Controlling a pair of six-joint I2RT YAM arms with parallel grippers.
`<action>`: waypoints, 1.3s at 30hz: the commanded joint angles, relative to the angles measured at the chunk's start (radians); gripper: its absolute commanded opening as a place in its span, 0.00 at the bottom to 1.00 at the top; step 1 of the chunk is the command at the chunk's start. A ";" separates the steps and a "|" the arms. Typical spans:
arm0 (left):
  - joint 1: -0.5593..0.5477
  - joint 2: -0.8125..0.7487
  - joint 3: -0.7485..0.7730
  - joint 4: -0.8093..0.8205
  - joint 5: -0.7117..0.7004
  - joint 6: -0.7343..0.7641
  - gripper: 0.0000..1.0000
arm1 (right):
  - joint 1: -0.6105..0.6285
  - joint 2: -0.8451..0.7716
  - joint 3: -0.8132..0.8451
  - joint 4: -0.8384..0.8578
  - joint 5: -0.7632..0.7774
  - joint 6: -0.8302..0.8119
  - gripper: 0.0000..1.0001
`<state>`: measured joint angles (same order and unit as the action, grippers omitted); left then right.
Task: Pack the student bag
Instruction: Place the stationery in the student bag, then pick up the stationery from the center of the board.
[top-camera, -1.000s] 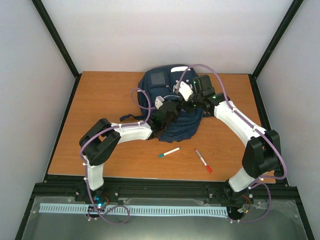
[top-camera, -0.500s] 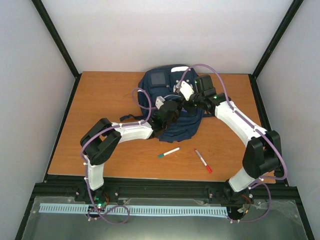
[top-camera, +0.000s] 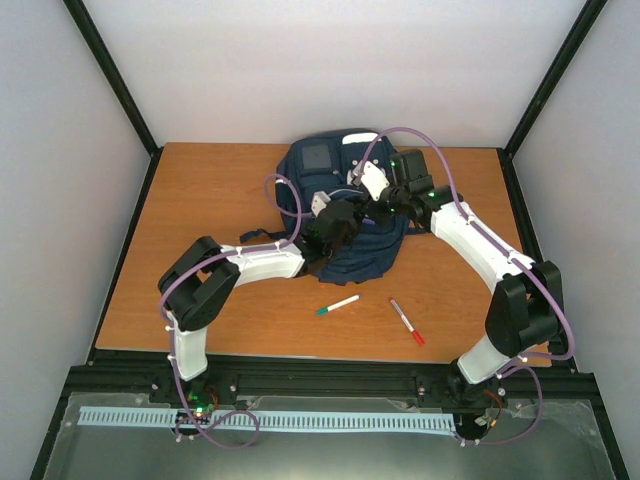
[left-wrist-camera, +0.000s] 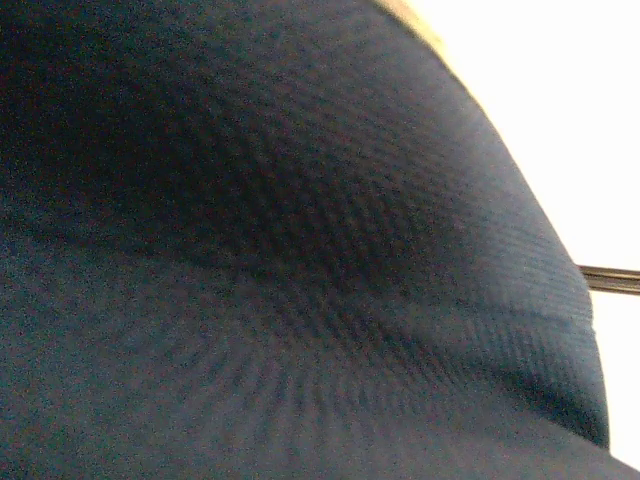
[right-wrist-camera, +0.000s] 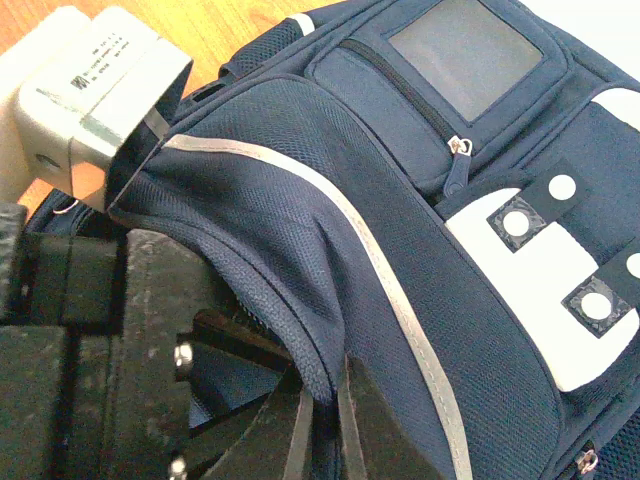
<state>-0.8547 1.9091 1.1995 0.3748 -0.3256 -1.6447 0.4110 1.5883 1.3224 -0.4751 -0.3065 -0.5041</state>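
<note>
1. Navy-blue student bag (top-camera: 300, 180) lying at the far middle of the wooden table (top-camera: 250, 321), front side up, the biggest thing there.
2. On its front (right-wrist-camera: 400, 260): thin pale stripes, a small zip pocket with a grey window near the top, and a white patch with black tabs and round white dots.
3. Closed tight on the student bag: the right gripper (right-wrist-camera: 325, 425), pinching the edge of a striped flap of cloth between its two dark fingers and holding that flap up off the bag.
4. Pushed in under the lifted flap from the near left side: the left gripper (top-camera: 335, 228), with its white camera box (right-wrist-camera: 90, 100) poking out beside the cloth in the right wrist view.
5. Mostly dark blue cloth (left-wrist-camera: 280, 250), very close up, in the left wrist view. Left gripper: partly open; whether it is moving wider or narrower: cannot tell.
6. Both arms reaching over the bag from the near edge, one from each side, tips close together above the bag's middle.
7. White pen with a green cap (top-camera: 337, 305) lying flat on the table, near the bag's near edge, not touching it.
8. Pen with a red end (top-camera: 406, 321) lying flat to the right of the green one, apart from it.
9. Plain pale walls (top-camera: 330, 70) on three sides of the table.
</note>
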 joint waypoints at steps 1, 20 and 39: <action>-0.014 -0.077 0.002 -0.017 0.053 0.060 0.33 | -0.001 -0.048 0.013 0.014 -0.019 0.014 0.03; -0.044 -0.507 -0.058 -0.796 0.153 0.824 0.44 | -0.037 -0.030 0.021 -0.001 -0.043 0.013 0.03; -0.167 -0.296 -0.066 -0.951 0.285 1.351 0.44 | -0.038 -0.019 0.027 -0.011 -0.060 0.018 0.03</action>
<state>-0.9878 1.5772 1.0912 -0.6128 -0.0704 -0.4232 0.3855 1.5833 1.3220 -0.4976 -0.3454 -0.5076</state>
